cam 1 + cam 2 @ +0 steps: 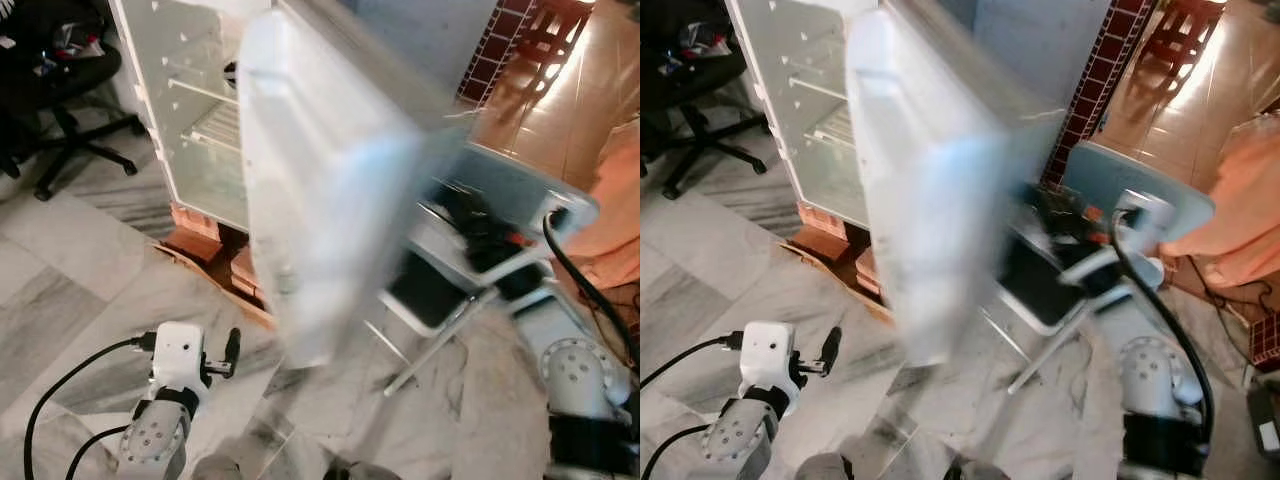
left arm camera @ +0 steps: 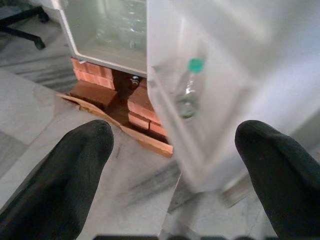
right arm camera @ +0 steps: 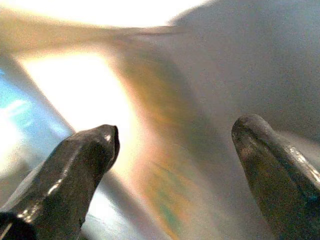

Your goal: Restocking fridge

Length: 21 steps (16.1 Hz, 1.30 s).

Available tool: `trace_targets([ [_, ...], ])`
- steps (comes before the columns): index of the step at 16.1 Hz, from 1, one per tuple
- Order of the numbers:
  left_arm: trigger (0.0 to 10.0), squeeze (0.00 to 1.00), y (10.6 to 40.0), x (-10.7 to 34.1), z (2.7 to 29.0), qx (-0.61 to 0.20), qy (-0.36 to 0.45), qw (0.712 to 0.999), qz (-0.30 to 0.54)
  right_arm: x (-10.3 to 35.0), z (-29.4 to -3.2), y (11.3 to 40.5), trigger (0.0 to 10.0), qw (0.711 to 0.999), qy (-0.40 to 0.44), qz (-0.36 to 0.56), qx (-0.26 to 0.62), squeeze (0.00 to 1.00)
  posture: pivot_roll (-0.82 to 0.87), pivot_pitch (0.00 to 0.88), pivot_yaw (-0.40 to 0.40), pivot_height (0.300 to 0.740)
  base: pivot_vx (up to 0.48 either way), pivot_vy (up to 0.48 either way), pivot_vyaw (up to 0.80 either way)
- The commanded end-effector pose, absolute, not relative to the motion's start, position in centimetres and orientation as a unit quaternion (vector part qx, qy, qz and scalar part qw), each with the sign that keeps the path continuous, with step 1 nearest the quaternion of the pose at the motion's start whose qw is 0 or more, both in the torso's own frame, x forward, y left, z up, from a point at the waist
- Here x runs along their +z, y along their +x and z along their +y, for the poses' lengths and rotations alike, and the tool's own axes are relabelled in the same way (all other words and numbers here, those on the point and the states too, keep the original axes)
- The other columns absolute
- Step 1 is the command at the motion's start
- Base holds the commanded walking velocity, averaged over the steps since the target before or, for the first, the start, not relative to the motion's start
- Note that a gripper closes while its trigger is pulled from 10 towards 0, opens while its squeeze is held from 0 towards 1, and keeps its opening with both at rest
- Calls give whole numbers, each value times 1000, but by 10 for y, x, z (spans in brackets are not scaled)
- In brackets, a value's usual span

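Observation:
The white fridge (image 1: 200,120) stands open on bricks, and its wire shelves look bare. Its door (image 1: 320,190) swings out toward me, blurred by motion. A clear bottle with a green cap (image 2: 189,90) stands in the door's lower rack. My left gripper (image 1: 232,350) hangs low over the floor, left of the door's bottom edge, open and holding nothing. The left wrist view looks between its fingers (image 2: 75,170) at the door's foot. My right arm (image 1: 575,375) reaches up behind the door's outer side. The right gripper (image 3: 175,165) is open against a blurred pale surface.
Red bricks (image 2: 145,110) and a strip of cardboard lie under the fridge. A black office chair (image 1: 60,90) stands at the far left. A grey folding chair (image 1: 1130,190) stands right of the door, with orange cloth (image 1: 615,200) beyond it. The floor is marble tile.

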<state>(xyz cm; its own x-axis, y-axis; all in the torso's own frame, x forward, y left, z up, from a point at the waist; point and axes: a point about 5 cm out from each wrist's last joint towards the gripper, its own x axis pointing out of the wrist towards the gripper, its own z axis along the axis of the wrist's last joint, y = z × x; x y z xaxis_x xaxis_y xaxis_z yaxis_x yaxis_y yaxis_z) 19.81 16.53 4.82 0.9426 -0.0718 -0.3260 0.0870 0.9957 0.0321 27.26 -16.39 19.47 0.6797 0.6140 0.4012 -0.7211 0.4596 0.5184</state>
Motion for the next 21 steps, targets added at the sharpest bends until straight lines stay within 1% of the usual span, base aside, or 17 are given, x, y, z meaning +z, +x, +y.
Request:
trace_targets([
  [1,10000,0,196,47,167,-37,24,985,168,209,-151,259,10000,812,335,-90,470,0,186,73,-97,740,0,0,0],
  [2,10000,0,197,47,167,-38,23,985,169,190,-152,264,10000,843,301,-57,443,0,180,71,-98,740,0,0,0],
  [3,10000,0,197,47,166,-41,23,984,169,158,-161,273,10000,887,269,0,376,0,183,71,-99,740,0,0,0],
  [4,10000,0,198,46,166,-42,23,984,170,143,-168,276,10000,911,240,23,333,0,183,70,-100,740,0,0,0],
  [5,10000,0,198,46,165,-42,23,984,170,141,-169,276,10000,915,236,27,325,0,184,69,-101,740,0,0,0],
  [6,10000,0,200,47,165,-41,24,984,170,134,-173,278,10000,927,234,37,290,0,185,69,-102,740,0,0,0],
  [7,10000,0,201,47,166,-37,24,985,169,132,-174,278,10000,933,227,37,277,0,185,71,-102,740,0,0,0],
  [9,10000,0,215,60,169,-31,64,988,138,125,-176,284,10000,964,171,16,203,0,190,87,-103,740,0,0,0],
  [10,10000,0,221,69,172,-25,74,990,114,126,-177,287,10000,975,149,0,168,0,191,90,-104,740,0,469,0],
  [12,10000,0,230,83,182,-5,89,993,79,129,-176,289,10000,985,117,-25,121,0,184,101,-94,740,0,469,0],
  [13,10000,0,236,93,190,18,95,994,48,127,-174,288,10000,990,101,-29,91,0,172,104,-91,740,0,480,0],
  [15,10000,0,241,96,193,31,92,995,38,123,-171,285,10000,992,92,-34,78,0,172,104,-91,740,0,480,0],
  [17,10000,0,248,104,193,45,92,995,11,113,-171,281,10000,996,64,-22,49,0,156,103,-91,740,0,480,0],
  [21,10000,0,247,99,192,59,83,995,10,95,-184,269,10000,999,50,2,12,0,155,92,-102,740,0,480,0],
])
